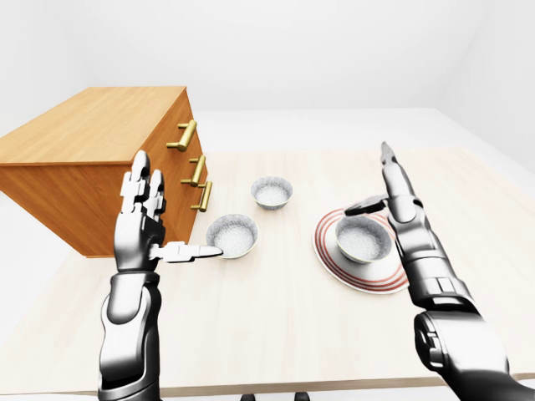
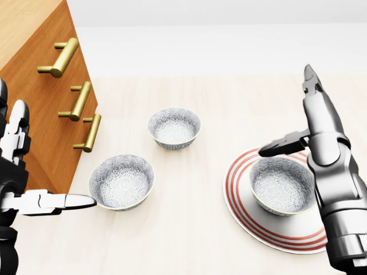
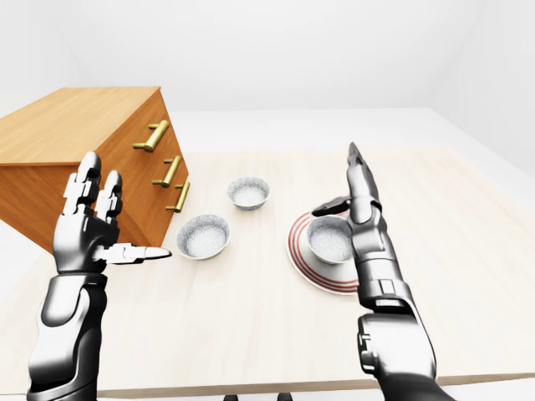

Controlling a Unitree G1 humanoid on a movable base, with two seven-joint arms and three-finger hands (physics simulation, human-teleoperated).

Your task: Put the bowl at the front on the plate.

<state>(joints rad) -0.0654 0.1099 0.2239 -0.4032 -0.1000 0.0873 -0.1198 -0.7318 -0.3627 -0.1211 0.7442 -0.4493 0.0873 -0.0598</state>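
right hand [image 2: 312,123] overlapping plate [image 2: 241,197] edge

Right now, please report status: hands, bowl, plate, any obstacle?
Left hand open, empty. Right hand open, raised beside the plate. One bowl sits on plate; two bowls on table. Nothing in the way.

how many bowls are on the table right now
3: one bowl on the striped plate, one beside the left hand's thumb, one farther up the head view. None seems hidden.
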